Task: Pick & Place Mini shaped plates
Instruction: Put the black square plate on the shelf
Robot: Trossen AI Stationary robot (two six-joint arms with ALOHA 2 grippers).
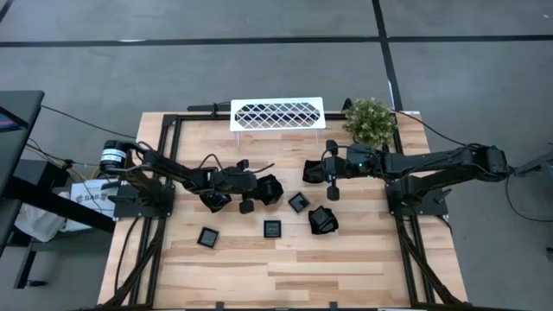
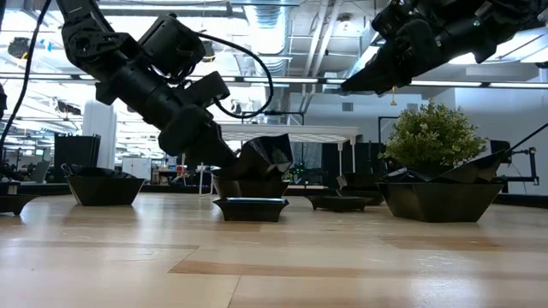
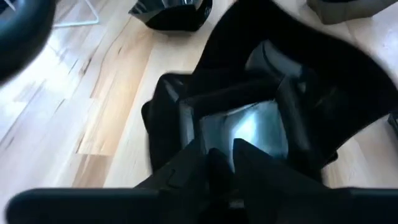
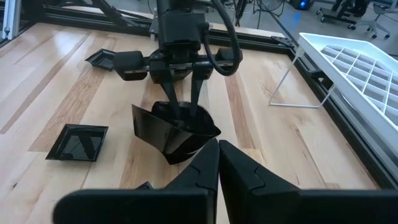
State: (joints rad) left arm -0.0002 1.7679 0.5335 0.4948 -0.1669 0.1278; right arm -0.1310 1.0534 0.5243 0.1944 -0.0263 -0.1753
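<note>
Left gripper (image 1: 259, 192): we see its dark fingers straddling the rim of a deep black angular-rimmed dish (image 1: 270, 190), one finger inside and one outside; we cannot tell whether they have clamped it.
Deep dish: in the low view it (image 2: 264, 159) is tilted, just above or resting on another dark dish (image 2: 251, 186), near the table's middle.
Right gripper (image 1: 333, 185): raised above the table, right of centre; its fingers (image 4: 202, 168) are pressed together with nothing between them.
Other mini plates: we count a flat square black plate (image 1: 208, 238) front left, another (image 1: 272, 229) at centre front, a third (image 1: 298, 202) just beyond it, and a deeper black dish (image 1: 323, 220) to the right.
Table (image 1: 285, 276): light wooden planks.
White lattice rack (image 1: 276, 114): at the far edge.
Small green potted plant (image 1: 370, 121): far right corner.
</note>
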